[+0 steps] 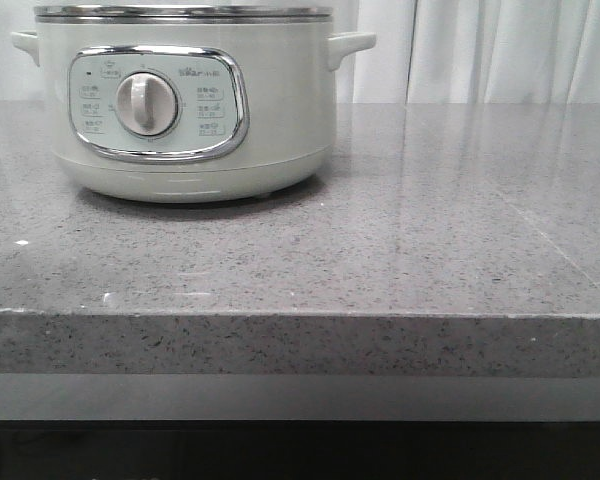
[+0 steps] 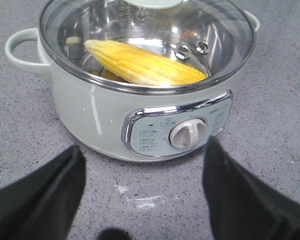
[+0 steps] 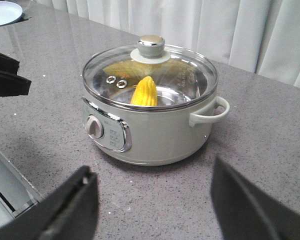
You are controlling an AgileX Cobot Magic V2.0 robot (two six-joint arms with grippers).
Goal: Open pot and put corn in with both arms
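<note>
Inside, we see the corn [image 2: 145, 65] lying in the pot [image 1: 185, 100] under its glass lid [image 3: 150, 75]. Both our left gripper [image 2: 142, 200] and right gripper [image 3: 152, 210] hover spread and empty, near the pot, over the grey speckled counter [image 1: 430, 230] before white curtains [image 1: 500, 50].

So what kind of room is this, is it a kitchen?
Probably a kitchen, or a mock-up of one. An electric pot with a glass lid sits on a speckled grey stone counter, corn inside it, and white curtains hang behind.
</note>
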